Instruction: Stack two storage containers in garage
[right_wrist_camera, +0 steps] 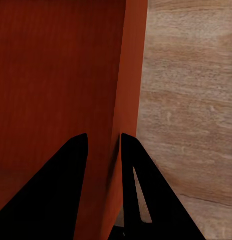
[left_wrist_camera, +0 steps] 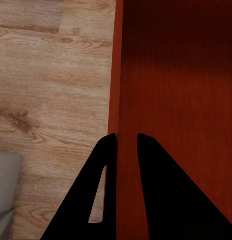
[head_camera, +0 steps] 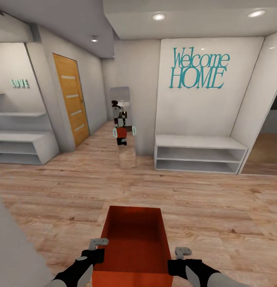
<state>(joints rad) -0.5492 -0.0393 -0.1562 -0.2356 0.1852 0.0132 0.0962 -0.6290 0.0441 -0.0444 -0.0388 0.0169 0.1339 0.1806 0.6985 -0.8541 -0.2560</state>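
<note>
In the wood-floored hallway (head_camera: 218, 207), the left gripper (left_wrist_camera: 127, 136) and right gripper (right_wrist_camera: 103, 136) are each pinching 1 thin wall of the storage container (head_camera: 134, 235), which risks slipping while turning.

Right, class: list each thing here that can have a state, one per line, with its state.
Storage bin: open-topped, empty, held up between both grippers.
Left gripper: shut on the bin's side wall, one finger inside, one outside.
Right gripper: shut on the opposite wall in the same way.
Wooden door: closed.
Ceiling lights: on.
White shelves: empty.
</note>
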